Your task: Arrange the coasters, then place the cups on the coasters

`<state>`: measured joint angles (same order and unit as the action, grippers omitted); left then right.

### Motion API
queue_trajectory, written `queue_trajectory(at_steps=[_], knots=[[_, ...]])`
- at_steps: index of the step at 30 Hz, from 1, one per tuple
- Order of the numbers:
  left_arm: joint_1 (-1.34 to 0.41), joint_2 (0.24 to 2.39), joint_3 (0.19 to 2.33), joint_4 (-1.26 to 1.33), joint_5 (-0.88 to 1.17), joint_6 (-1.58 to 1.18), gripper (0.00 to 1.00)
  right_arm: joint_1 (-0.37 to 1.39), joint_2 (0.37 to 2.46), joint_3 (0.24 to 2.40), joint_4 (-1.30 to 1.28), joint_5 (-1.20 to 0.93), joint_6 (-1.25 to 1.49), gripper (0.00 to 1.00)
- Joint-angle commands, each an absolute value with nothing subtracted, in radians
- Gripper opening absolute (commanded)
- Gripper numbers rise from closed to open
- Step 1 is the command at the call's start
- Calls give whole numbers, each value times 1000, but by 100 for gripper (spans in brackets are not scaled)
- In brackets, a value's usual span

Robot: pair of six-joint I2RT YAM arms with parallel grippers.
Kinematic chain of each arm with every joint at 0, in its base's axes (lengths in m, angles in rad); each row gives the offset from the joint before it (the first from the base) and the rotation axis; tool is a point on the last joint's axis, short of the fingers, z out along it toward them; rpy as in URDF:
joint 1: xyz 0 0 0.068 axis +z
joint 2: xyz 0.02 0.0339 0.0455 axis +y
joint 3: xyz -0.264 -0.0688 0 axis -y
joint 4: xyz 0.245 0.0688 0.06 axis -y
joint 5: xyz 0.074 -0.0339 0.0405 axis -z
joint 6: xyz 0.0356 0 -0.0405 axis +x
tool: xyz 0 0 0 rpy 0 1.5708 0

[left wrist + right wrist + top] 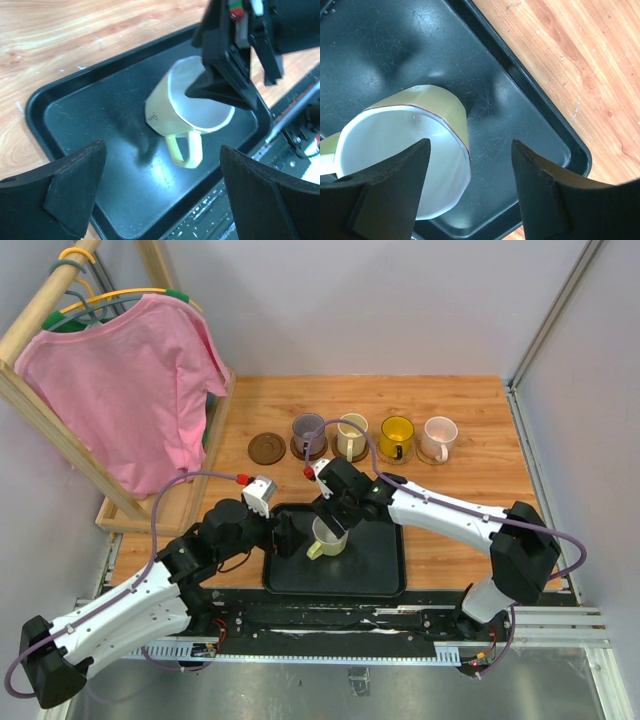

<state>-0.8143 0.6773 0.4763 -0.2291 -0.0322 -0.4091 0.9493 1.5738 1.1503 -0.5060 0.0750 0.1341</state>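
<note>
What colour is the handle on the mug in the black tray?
Pale yellow, a shade stronger than the mug's body. The handle shows best in the left wrist view.

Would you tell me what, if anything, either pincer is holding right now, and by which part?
Nothing is gripped: the right pincer stands open astride the yellow-handled cup's rim, and the left pincer is open and empty.

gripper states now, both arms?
Left gripper: open, empty, over the black tray.
Right gripper: open, fingers astride the cup wall, not clamped.
</note>
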Motion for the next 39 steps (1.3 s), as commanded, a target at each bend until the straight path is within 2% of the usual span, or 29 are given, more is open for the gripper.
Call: queue_trajectory(at_steps=[1, 11, 17, 27, 39], knots=[[-822, 665, 491, -209, 140, -349, 99, 926, 1516, 1140, -534, 108, 145, 70], [-860, 750, 550, -262, 171, -274, 99, 926, 1351, 1135, -585, 180, 177, 75], [-882, 822, 548, -218, 158, -268, 99, 925, 1216, 1118, -606, 344, 227, 76], [-919, 945, 564, -144, 37, -264, 98, 925, 969, 949, -430, 565, 292, 73], [-965, 1091, 597, -93, -9, -246, 89, 925, 906, 912, -430, 643, 298, 73]])
